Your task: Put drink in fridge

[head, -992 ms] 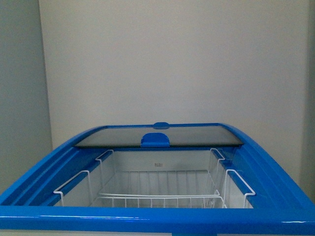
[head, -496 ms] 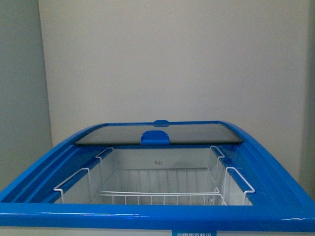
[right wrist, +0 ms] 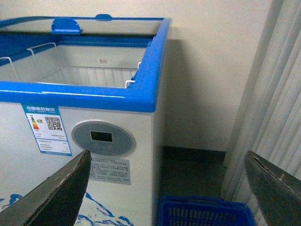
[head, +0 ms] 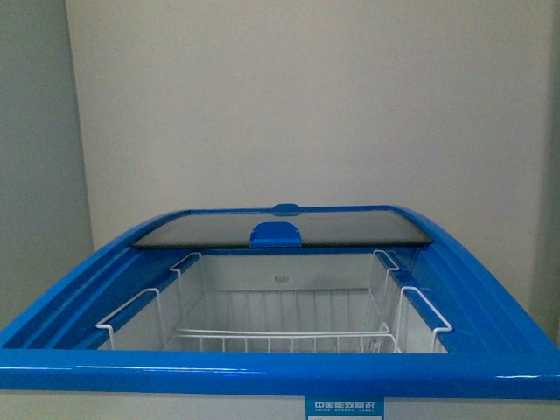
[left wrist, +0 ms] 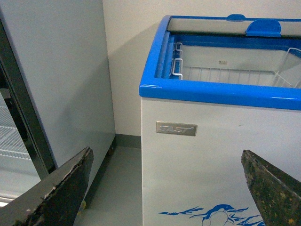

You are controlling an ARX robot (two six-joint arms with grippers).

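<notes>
The fridge is a white chest cooler with a blue top rim, right in front of me. Its sliding glass lid is pushed to the back, so the front half is uncovered, showing white wire baskets. The fridge also shows in the left wrist view with its penguin decal, and in the right wrist view. My left gripper is open and empty in front of the fridge's white front wall. My right gripper is open and empty near the fridge's right corner. No drink is in view.
A tall grey upright cabinet with a glass door stands left of the fridge. A blue plastic basket sits on the floor to the fridge's right, beside white curtains. A plain wall runs behind.
The front view has shifted: the fridge rim sits higher in the picture and a label on its front wall has come into sight. Neither the lid nor the baskets moved.
</notes>
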